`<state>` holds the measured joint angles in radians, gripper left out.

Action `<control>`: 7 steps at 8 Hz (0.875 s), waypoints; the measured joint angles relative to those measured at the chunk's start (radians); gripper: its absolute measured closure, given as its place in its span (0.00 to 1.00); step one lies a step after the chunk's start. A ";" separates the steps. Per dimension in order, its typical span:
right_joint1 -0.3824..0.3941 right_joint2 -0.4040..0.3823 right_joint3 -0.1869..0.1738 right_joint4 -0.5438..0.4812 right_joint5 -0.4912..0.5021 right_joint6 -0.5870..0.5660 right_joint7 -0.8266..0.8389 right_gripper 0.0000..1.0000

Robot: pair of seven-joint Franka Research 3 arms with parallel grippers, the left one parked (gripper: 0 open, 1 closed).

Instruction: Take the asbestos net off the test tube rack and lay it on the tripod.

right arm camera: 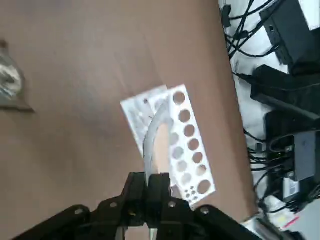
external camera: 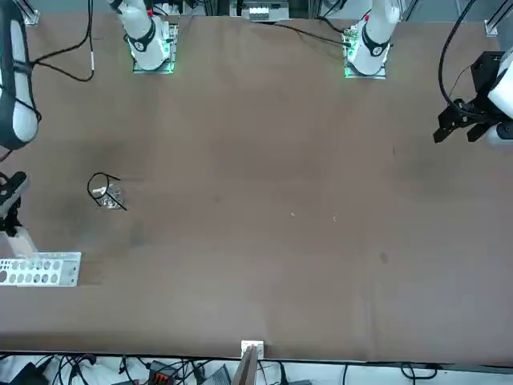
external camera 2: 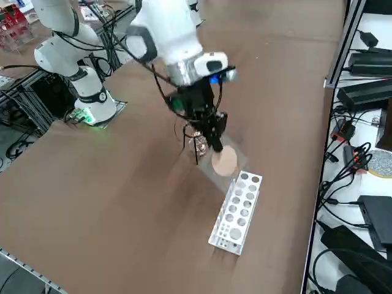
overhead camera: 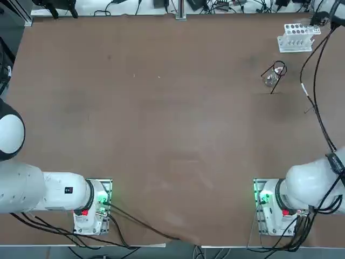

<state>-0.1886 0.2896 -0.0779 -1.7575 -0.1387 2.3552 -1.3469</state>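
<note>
- Right side view: right gripper (external camera 2: 217,146) clamped together on asbestos net (external camera 2: 225,162), near the middle, right by test tube rack (external camera 2: 237,213); contact with rack looks unclear
- tripod (overhead camera: 280,69) stands farther back than rack, glass piece (overhead camera: 270,79) at its legs

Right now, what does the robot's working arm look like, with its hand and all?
The right arm is chunky and white, with rounded parts, dark grey bands and a silvery section near the wrist. A little blue light shows there. Black cables run along it. Its end effector is black and angular, with small round screws on it and two fingers side by side.
</note>
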 joint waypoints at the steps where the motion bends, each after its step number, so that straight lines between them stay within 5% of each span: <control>1: 0.037 -0.012 0.002 0.057 -0.060 -0.136 0.127 0.98; 4: 0.188 -0.020 0.011 0.234 -0.221 -0.502 0.547 0.98; 7: 0.352 0.004 0.013 0.256 -0.320 -0.623 1.014 0.98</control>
<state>0.1631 0.2931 -0.0649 -1.5016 -0.4583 1.7321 -0.3329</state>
